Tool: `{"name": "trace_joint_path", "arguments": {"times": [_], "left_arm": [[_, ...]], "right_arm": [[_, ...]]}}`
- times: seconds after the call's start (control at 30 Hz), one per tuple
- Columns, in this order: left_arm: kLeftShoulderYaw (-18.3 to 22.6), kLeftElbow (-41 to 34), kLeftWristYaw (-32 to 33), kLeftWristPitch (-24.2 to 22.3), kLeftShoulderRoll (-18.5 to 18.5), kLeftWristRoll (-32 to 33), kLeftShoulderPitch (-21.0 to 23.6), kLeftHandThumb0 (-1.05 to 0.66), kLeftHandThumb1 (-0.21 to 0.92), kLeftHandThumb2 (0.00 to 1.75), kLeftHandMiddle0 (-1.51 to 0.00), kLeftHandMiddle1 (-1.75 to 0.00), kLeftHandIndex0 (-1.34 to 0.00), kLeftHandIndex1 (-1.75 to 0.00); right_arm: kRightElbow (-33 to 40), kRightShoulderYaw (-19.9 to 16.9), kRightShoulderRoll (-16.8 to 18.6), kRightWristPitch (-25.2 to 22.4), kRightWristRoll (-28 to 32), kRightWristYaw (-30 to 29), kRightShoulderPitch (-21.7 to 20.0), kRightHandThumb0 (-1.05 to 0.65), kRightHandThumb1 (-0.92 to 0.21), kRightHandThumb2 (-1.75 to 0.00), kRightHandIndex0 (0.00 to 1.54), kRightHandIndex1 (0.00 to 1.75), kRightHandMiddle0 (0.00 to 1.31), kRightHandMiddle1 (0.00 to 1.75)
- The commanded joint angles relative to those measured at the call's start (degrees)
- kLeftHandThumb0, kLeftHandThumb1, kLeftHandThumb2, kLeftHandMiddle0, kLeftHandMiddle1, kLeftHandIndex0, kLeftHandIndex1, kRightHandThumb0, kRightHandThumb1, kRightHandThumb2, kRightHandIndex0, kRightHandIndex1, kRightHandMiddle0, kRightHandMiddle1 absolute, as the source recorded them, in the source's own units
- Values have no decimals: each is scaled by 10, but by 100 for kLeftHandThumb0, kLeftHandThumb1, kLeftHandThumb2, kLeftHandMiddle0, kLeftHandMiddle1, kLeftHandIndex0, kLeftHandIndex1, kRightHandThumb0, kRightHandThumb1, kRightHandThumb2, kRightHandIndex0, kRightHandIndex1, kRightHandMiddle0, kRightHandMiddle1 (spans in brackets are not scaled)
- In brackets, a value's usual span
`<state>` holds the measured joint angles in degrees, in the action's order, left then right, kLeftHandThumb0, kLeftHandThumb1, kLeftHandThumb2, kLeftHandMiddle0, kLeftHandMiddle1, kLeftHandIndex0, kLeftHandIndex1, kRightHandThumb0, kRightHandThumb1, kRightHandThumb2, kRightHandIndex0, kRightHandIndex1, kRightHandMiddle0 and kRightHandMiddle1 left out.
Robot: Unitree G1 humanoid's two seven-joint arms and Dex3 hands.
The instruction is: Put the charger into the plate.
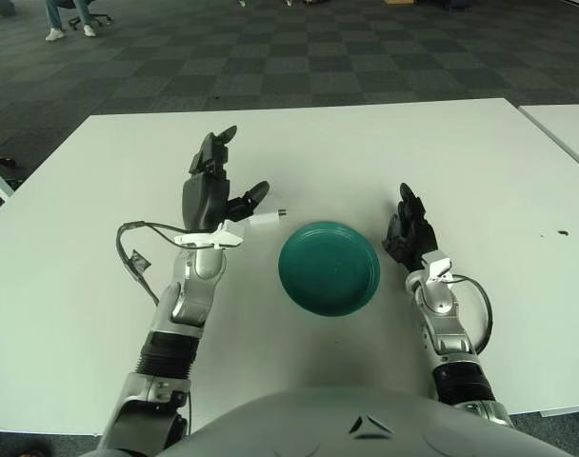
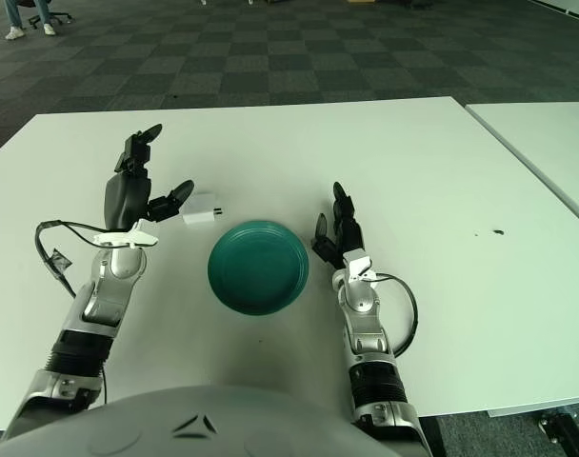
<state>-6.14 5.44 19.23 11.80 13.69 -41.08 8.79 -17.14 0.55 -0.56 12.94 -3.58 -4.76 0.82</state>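
A small white charger (image 1: pixel 264 218) lies on the white table just left of the teal plate (image 1: pixel 294 281), its prongs pointing at the plate. My left hand (image 1: pixel 223 186) is upright right beside it, fingers spread upward, thumb tip well above the charger; they do not touch. The plate holds nothing. My right hand (image 1: pixel 410 231) shows beside the plate's right edge, fingers relaxed and holding nothing. The charger also shows in the right eye view (image 2: pixel 200 209).
A black cable (image 1: pixel 130 249) loops off my left forearm over the table. A small dark mark (image 1: pixel 562 231) sits at the table's right. A second white table (image 1: pixel 566 129) stands to the right across a narrow gap.
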Motion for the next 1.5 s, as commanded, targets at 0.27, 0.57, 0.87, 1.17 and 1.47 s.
{"name": "trace_joint_path", "arguments": {"times": [0.27,0.57,0.87,1.17,1.47], "left_arm": [[-92,133,-170,-19,87,-41,164,-105,92,51,-19,0,-2,-88],[-125,230,-220,55,101,6,200,-105,92,40,-19,-1,-3,-88],[-150,293,-271,95,107,25,239,-105,92,43,-18,0,-4,-91],[-174,453,-238,101,74,18,301,-105,92,53,-20,-1,-1,-87],[-185,532,-255,112,64,34,337,-105,92,68,-19,0,0,-85]], "right_arm": [[-89,10,21,-29,-4,-8,32,-99,-92,-91,0,0,0,16],[-93,13,26,-22,-7,-14,36,-100,-92,-90,0,0,0,15],[-103,12,26,-14,-1,-10,34,-101,-92,-88,0,0,0,13],[-106,14,30,-12,2,-9,31,-101,-92,-87,0,0,0,13],[-101,15,33,-16,1,-12,31,-100,-92,-87,0,0,0,12]]}}
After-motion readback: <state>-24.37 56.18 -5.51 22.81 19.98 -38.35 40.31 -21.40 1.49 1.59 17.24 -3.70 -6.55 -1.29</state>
